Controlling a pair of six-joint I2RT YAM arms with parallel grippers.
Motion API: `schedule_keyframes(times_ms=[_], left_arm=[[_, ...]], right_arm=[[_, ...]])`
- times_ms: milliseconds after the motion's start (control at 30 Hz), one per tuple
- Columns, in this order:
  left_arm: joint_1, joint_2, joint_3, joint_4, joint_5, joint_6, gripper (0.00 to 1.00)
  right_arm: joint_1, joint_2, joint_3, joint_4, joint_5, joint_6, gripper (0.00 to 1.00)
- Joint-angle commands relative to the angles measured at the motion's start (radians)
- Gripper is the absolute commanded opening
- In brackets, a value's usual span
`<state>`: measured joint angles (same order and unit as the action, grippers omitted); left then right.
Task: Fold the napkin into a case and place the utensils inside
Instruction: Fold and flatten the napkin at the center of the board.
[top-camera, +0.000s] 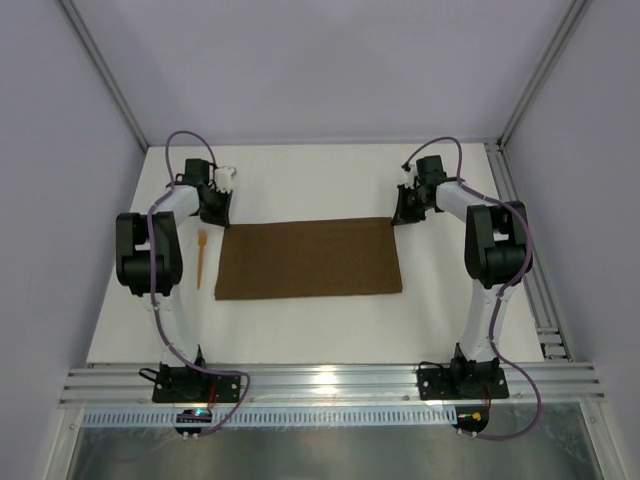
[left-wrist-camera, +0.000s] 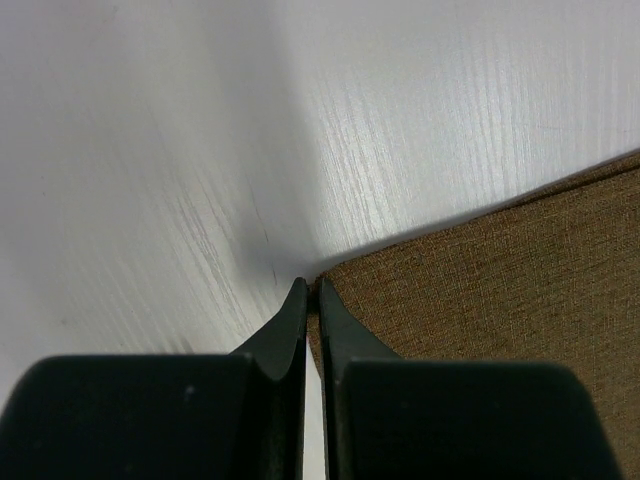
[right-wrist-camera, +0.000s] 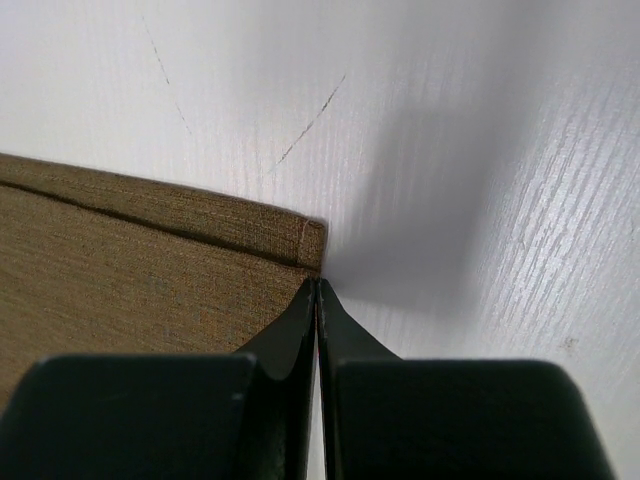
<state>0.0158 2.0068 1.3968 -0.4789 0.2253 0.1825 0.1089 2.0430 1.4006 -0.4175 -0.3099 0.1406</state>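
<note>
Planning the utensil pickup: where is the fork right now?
In the top view the fork lies on the table, just left of the napkin, between it and the left arm.

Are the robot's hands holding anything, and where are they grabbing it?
Cannot tell. The left gripper and right gripper, both shut, meet the napkin at its far corners, but a pinch isn't visible.

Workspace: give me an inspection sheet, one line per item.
Surface: white table, faint scratches.
Job's things: napkin flat, wide rectangle, layered far edge; one fork left of it, apart; second utensil not seen.
Clutter: nothing seen.
Grippers: left gripper shut at napkin's far left corner; right gripper shut at far right corner; grip on cloth unclear.
Cables: purple cables looped along both arms.
Surroundings: pale walls, aluminium rails at near edge.
</note>
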Motion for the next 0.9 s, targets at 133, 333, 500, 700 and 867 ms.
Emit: schedule_keyframes(times_ms=[133, 333, 500, 700, 867], left_arm=[[-0.002, -0.040, 0.007, 0.000, 0.012, -0.003, 0.00], [-0.002, -0.189, -0.033, -0.026, 0.031, -0.012, 0.00], [-0.001, -0.272, -0.025, -0.069, 0.055, -0.029, 0.00], [-0.002, -0.261, 0.008, -0.084, 0.025, -0.031, 0.00], [-0.002, -0.145, 0.074, -0.078, 0.020, -0.037, 0.00]], right_arm=[[0.000, -0.053, -0.035, -0.001, -0.015, -0.025, 0.03], [0.002, -0.243, -0.133, 0.033, -0.057, -0.032, 0.03], [0.002, -0.317, -0.135, 0.008, -0.089, -0.016, 0.03], [0.000, -0.304, -0.104, -0.006, -0.100, 0.001, 0.03], [-0.011, -0.187, 0.000, -0.030, -0.067, 0.005, 0.03]])
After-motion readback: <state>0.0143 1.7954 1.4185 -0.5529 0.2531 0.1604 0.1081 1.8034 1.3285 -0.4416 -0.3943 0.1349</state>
